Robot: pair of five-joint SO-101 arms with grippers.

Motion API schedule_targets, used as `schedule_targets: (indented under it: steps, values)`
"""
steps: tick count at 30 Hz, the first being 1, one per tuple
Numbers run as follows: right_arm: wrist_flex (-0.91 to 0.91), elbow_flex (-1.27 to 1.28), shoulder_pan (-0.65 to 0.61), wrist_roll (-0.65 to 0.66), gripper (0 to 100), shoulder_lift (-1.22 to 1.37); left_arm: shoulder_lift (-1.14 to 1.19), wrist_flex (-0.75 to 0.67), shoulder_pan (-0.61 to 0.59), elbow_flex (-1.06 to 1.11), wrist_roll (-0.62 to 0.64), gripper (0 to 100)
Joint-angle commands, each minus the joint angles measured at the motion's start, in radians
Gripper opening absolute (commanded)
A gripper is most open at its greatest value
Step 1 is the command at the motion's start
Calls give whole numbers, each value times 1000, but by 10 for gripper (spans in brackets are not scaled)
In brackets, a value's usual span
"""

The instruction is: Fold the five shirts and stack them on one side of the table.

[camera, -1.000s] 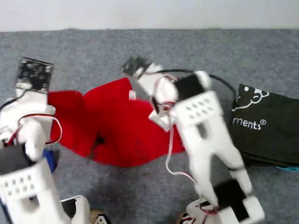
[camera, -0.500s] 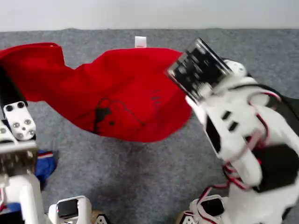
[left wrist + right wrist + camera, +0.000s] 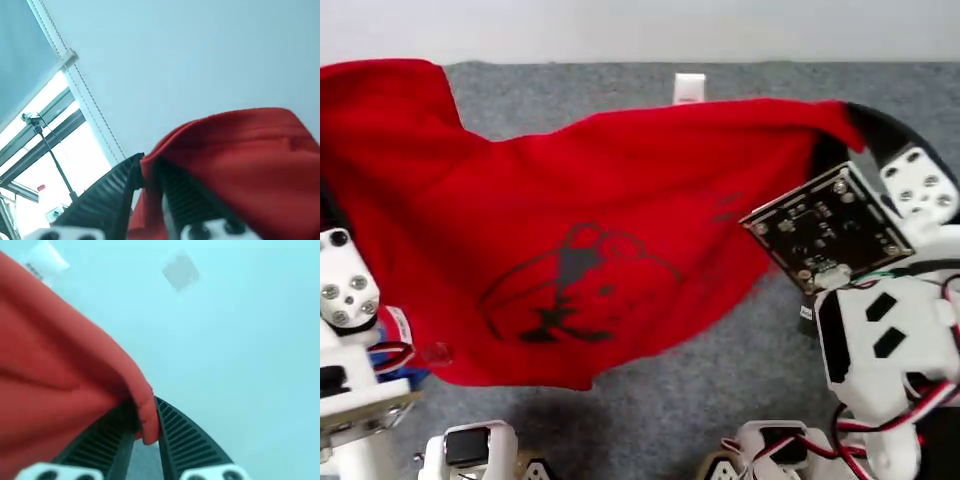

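Left end effector and right end effector, both tight on red shirt

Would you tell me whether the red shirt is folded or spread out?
Spread out: the red shirt hangs stretched between the left gripper and right gripper, each shut on an edge, its print showing.

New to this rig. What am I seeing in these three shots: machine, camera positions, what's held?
Two small white robot arms sit side by side at a grey-covered table. The wide picture comes from a fixed camera looking down over them. The other two come from a camera on each arm's wrist. The left gripper and the right gripper, the black ribbed parts there, are each shut on an edge of one red shirt, holding it spread between them above the table, its dark print facing the overhead camera.
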Motion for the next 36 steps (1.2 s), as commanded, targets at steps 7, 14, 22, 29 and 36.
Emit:
schedule_targets:
  steps: [7,14,22,29,36]
  values:
    - [73,-41,128,5,9,-4,23,-26,-100,-30,-57,13]
    - [128,-41,133,5,9,-99,-25,18,-126,-33,-55,13]
    - [236,-40,148,8,9,-266,-144,121,-126,-33,-55,13]
    - [257,-40,298,61,10,-369,-224,135,-126,-33,-57,13]
    - [220,242,302,117,10,-334,-187,153,-124,62,-57,13]
